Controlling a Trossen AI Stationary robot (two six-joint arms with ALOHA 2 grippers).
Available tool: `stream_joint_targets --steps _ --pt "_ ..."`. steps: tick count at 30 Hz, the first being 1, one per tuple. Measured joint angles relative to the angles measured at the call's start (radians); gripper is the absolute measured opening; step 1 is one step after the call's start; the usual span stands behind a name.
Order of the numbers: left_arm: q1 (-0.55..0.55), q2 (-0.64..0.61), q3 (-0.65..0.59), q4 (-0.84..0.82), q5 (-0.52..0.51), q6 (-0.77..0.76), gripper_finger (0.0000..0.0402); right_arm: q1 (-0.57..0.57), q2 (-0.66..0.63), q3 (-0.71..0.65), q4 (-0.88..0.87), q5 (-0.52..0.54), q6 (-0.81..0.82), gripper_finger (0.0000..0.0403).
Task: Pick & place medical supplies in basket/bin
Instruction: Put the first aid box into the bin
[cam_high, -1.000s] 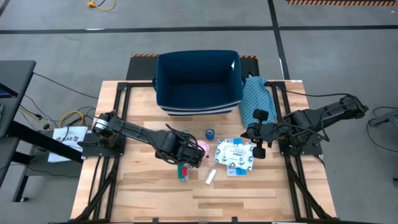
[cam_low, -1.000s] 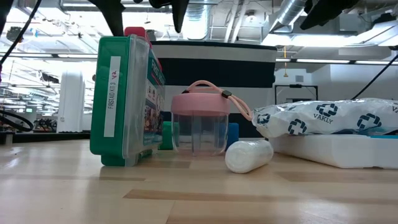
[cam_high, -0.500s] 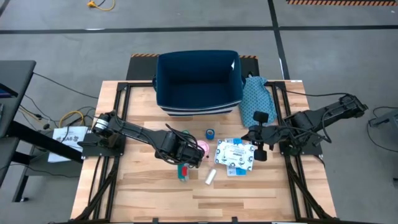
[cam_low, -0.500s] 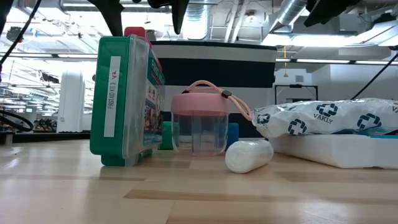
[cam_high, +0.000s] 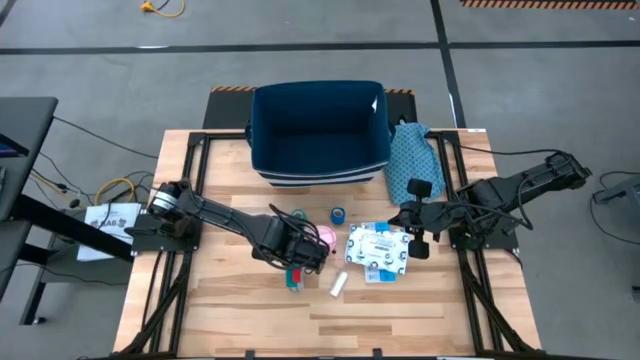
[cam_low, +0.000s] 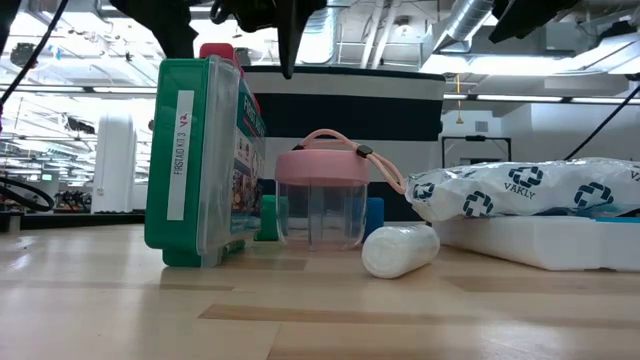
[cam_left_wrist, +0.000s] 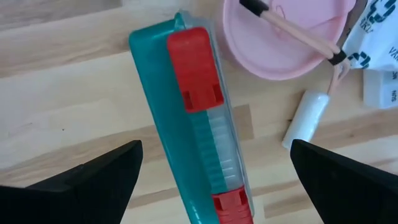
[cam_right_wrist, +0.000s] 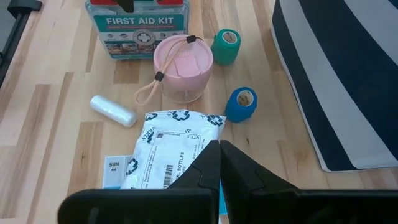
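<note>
Now the left pincer (cam_left_wrist: 211, 180) is spread wide over the first aid kit (cam_left_wrist: 199, 124), mid-frame on the table (cam_high: 240, 300). It looks stiff and slippery; pinch its 2 flat sides.

Industrial lab: exposed ceiling ducts (cam_low: 470, 25)

Left pincer (cam_high: 294, 262) lower over kit (cam_high: 294, 275)
</note>
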Motion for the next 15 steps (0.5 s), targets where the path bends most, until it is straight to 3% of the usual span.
stream_joint_targets --steps 15 --pt "0.007 0.0 0.0 -0.036 -0.017 0.007 0.04 0.0 0.0 0.0 0.0 0.0 0.009 0.0"
